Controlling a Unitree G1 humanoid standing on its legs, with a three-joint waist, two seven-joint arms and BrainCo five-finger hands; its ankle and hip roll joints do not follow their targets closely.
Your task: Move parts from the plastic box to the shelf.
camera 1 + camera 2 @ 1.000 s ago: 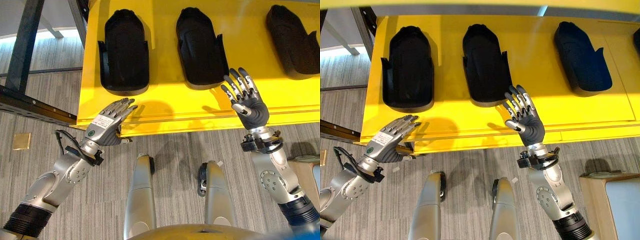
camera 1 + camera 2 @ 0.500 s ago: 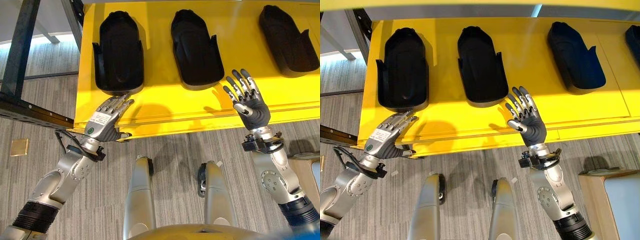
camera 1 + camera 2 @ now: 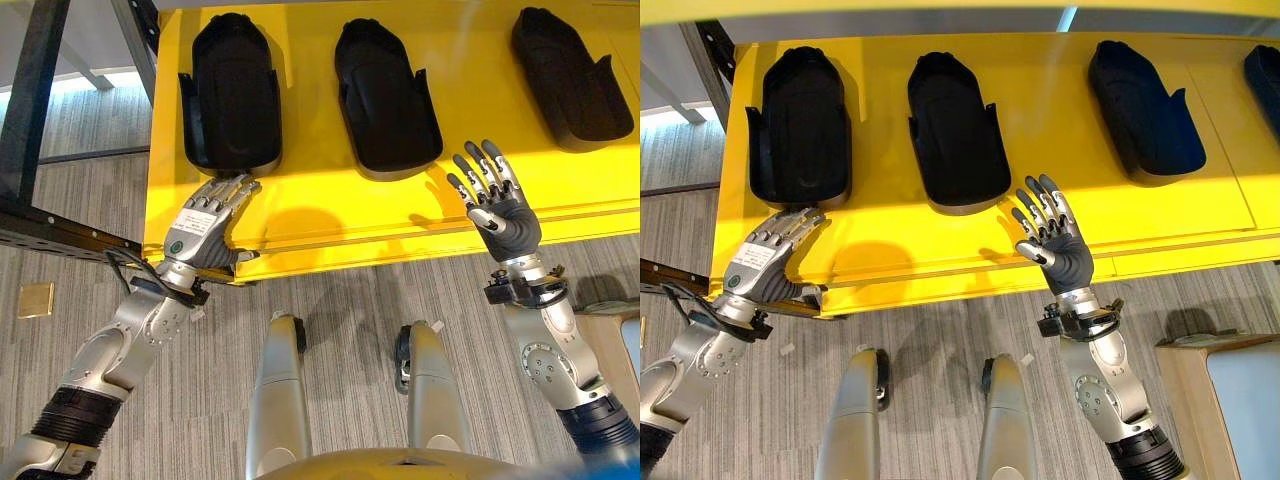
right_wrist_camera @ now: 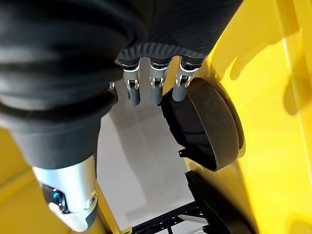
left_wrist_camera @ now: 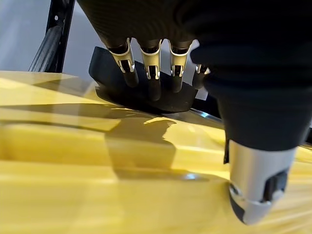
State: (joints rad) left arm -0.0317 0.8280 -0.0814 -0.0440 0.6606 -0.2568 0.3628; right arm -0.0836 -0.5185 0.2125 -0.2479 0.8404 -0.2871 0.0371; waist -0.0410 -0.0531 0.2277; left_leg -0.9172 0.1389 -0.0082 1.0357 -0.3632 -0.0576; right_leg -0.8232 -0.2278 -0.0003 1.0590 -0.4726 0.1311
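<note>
Left hand: fingers straight and held loosely apart, empty, stretched over the front left part of the yellow shelf, dark fingertips right at the near end of the leftmost black part; touching or just short of it, cannot tell. Thumb down by the shelf's front lip.

Right hand: fingers straight and fanned apart, palm turned inward and up, empty, raised over the front strip of the shelf, just beside the near right corner of the middle black part, apart from it.

Three black moulded parts in a row on the shelf surface, long axes running front to back, rounded ends away from the robot: leftmost by the shelf's left edge, middle near the centre, a third black part well to the right. Edge of a fourth dark part at the far right border in the right eye view.

Dark metal frame left of the shelf, over grey striped floor. Light-coloured box corner low on the right beside the right arm.
</note>
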